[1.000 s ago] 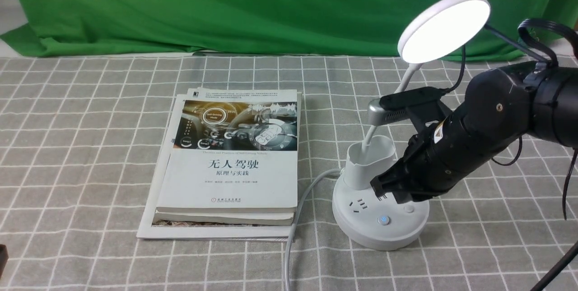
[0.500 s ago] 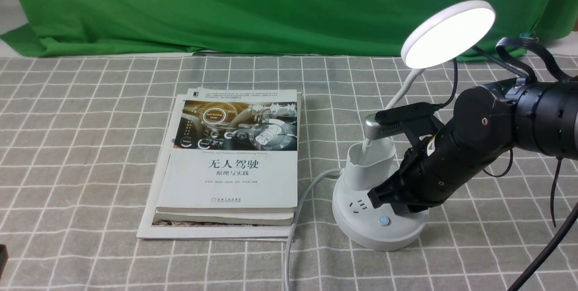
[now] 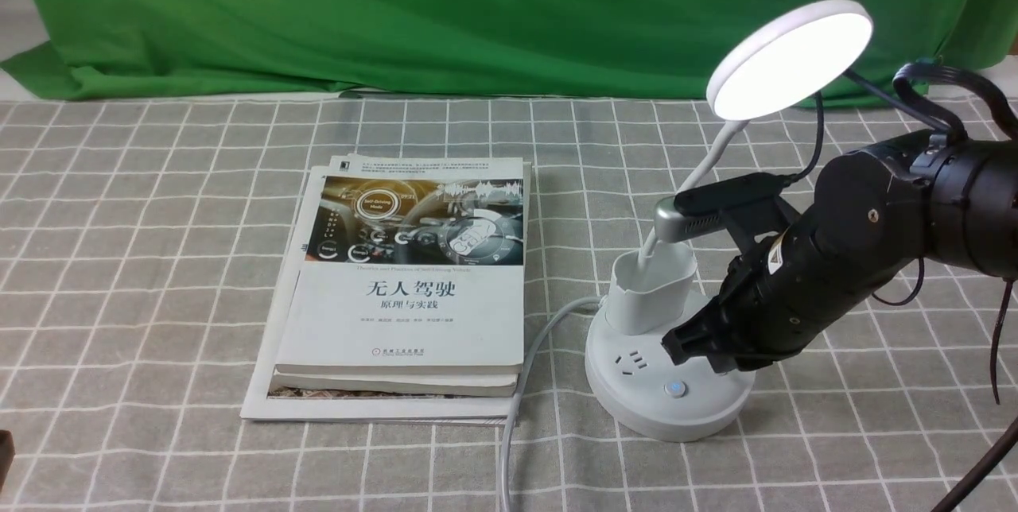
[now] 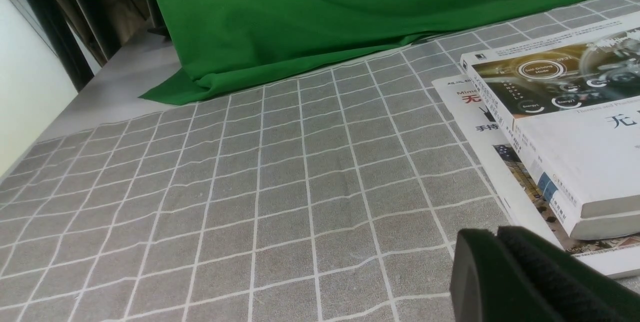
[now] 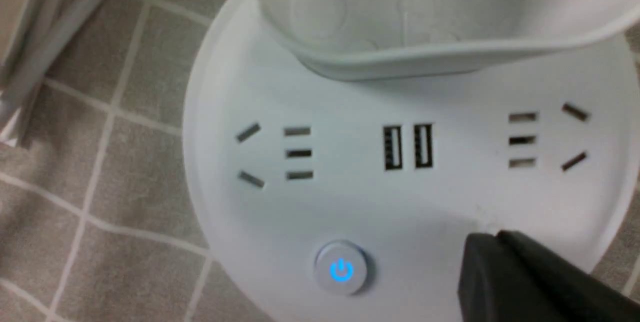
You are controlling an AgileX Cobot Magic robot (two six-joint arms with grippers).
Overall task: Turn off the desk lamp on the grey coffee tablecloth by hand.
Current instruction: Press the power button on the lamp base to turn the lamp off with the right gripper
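Front view: the bulky black right arm comes in from the right and slopes down to the left, with its right gripper (image 3: 700,353) poised over the round puck base (image 3: 636,405) of the white desk lamp (image 3: 787,59). The lamp's flat disc head glows on its thin bent neck. The lamp stands on the right part of the grey-brown tablecloth with thin white grid lines (image 3: 159,257). On the base, a small round button with a blue light (image 3: 675,389) shows just left of the gripper tip. The small white cup holder (image 3: 652,285) rises just behind the tip. A stack of white paperback books (image 3: 406,289) lies well left of the lamp, and a grey power cable (image 3: 521,385) runs between them. A plain green backdrop cloth (image 3: 477,11) hangs behind.

Left wrist view: the left gripper (image 4: 500,244) is well above the bare cloth near the corner of the books, its black fingers pressed together on nothing.

Right wrist view: the right gripper's fingers (image 5: 530,282) are closed against each other and empty. They sit over the base beside the lit button. Whether they touch the base I cannot tell.
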